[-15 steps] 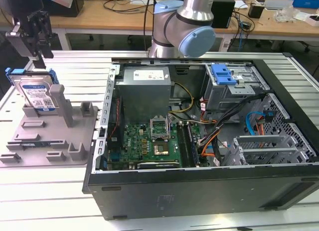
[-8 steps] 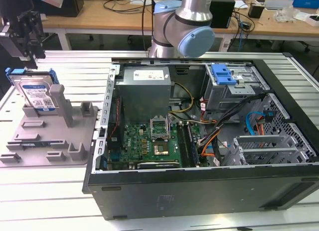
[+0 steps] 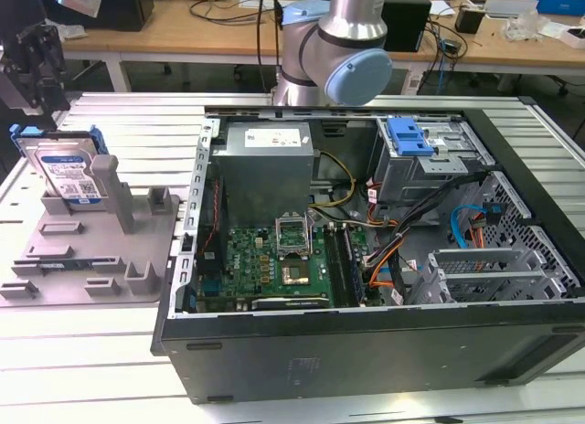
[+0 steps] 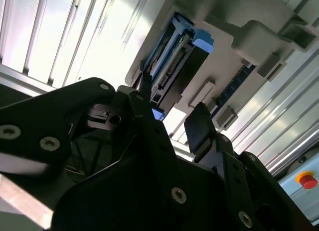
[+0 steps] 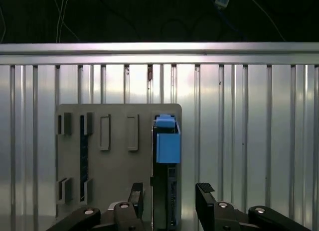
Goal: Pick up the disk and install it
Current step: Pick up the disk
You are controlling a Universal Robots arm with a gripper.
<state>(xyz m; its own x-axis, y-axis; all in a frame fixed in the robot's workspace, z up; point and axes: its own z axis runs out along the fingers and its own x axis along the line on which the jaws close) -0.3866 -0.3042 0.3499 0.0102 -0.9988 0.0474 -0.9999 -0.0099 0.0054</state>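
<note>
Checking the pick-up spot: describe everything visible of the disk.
The disk is a flat silver metal drive with a blue-and-white label, framed by a bright blue plastic carrier. It stands on edge in a slot of the grey holder on the ribbed table. The open gripper straddles it without visible contact.

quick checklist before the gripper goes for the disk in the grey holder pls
1. gripper open: ok, jaws spread in both wrist views.
2. disk lined up between the fingers: ok in the first wrist view.
3. disk standing on edge in the grey holder: ok.
4. disk gripped: not ok, the gripper hangs above it in the exterior view.
5. computer case open: ok, its inside is exposed.
6. free bay for the disk: cannot tell.
</note>
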